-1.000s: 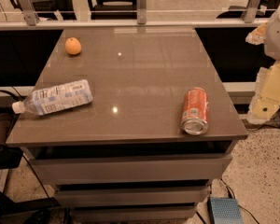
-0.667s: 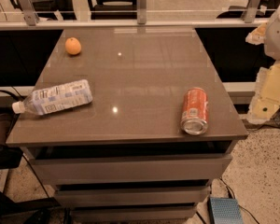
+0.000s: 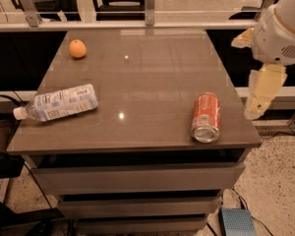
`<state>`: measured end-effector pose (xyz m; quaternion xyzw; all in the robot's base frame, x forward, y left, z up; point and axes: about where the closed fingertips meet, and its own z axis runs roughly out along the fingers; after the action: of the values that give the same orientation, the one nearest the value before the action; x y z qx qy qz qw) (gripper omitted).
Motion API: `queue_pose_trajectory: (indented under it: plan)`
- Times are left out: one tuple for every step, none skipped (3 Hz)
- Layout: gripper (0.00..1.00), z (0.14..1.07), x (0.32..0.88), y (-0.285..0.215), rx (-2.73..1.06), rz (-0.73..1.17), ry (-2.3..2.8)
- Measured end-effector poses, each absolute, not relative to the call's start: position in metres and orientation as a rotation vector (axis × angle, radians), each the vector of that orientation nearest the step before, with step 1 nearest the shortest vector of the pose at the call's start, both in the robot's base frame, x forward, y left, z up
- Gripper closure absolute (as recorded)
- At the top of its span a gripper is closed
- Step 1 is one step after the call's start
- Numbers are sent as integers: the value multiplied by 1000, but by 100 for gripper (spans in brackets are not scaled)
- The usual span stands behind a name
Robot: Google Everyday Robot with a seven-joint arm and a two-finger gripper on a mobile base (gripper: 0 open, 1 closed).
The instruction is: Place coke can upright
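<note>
The coke can (image 3: 205, 118) is red with white lettering and lies on its side near the right front corner of the brown table (image 3: 147, 73). Its silver end faces the front edge. My gripper (image 3: 261, 93) hangs off the table's right edge, to the right of the can and a little above the tabletop. It is apart from the can and holds nothing that I can see.
A clear plastic bottle (image 3: 59, 103) with a white-blue label lies on its side at the table's left front. An orange (image 3: 77, 48) sits at the far left. Drawers (image 3: 137, 178) are below the tabletop. A rail (image 3: 137, 24) runs behind the table.
My gripper has shifted a little left, toward the table's right edge. The can, bottle and orange have not moved.
</note>
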<state>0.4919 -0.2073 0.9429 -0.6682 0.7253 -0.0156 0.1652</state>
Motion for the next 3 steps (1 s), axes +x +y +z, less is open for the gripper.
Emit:
queue_pose_trajectory:
  plan:
    - [0, 920, 517, -203, -2075, 29, 1894]
    - [0, 904, 521, -196, -2261, 139, 1678]
    - [0, 895, 516, -188, -2407, 251, 1453]
